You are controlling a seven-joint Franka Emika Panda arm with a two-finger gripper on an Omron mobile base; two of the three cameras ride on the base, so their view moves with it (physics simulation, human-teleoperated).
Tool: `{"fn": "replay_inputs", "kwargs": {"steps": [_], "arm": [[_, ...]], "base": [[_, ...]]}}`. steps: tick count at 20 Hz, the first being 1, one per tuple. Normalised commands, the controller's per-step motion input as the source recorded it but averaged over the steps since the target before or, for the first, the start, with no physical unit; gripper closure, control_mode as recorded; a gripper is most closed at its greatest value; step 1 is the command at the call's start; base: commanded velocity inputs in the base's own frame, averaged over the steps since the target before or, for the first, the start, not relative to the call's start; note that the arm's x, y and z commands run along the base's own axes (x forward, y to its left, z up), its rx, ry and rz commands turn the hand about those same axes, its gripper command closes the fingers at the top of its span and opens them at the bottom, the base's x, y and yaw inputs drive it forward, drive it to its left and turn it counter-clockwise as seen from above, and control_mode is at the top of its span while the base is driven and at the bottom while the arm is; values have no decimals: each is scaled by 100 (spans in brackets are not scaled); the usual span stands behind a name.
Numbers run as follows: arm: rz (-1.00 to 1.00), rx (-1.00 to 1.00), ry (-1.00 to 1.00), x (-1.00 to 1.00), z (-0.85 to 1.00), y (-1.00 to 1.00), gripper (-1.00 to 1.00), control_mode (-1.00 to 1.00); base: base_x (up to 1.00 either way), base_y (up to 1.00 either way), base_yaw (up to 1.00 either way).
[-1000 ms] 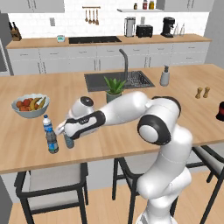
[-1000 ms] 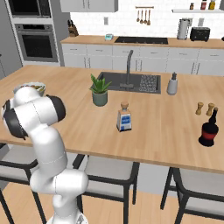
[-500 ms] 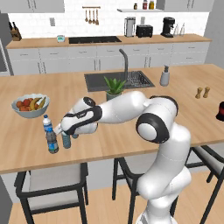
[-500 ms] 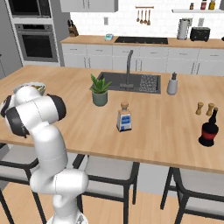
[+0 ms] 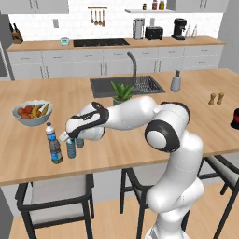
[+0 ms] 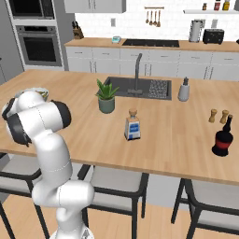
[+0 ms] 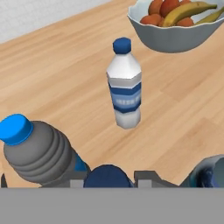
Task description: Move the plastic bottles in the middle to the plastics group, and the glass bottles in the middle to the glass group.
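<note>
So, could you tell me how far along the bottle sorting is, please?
Four plastic bottles stand clustered by the fruit bowl. The gripper sits over one, its blue cap between the jaws; grip unclear. The glass bottle mid-island is not yet moved toward the dark bottle.

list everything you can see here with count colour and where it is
plastic bottles: at least three, blue-capped, island's front left; one clear with a blue label, one grey
fruit bowl: one, pale, behind the bottles
potted plant: one, green, beside the sink
sink: one, dark, mid-island
glass bottle: one, clear with a blue label, island middle
dark bottle: one, red label, island's right
wooden shakers: two, behind the dark bottle
soap dispenser: one, grey, right of the sink
stools: dark-framed, along the front
arm: white, reaching left
gripper: at the bottles, fingers hidden
</note>
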Motion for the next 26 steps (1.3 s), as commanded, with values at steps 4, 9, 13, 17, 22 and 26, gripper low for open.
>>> {"fn": "replay_inputs", "kwargs": {"steps": [4, 9, 13, 17, 22, 26], "arm": [[0, 0, 0, 0, 0, 0, -100, -100], [0, 0, 0, 0, 0, 0, -100, -100], [0, 0, 0, 0, 0, 0, -100, -100], [0, 0, -2, -1, 6, 0, -100, -100], [0, 0, -1, -26, 30, -11, -100, -100], [0, 0, 0, -62, 44, -43, -100, -100]], "base": [[0, 0, 0], [0, 0, 0], [0, 0, 0], [0, 0, 0], [0, 0, 0], [0, 0, 0]]}}
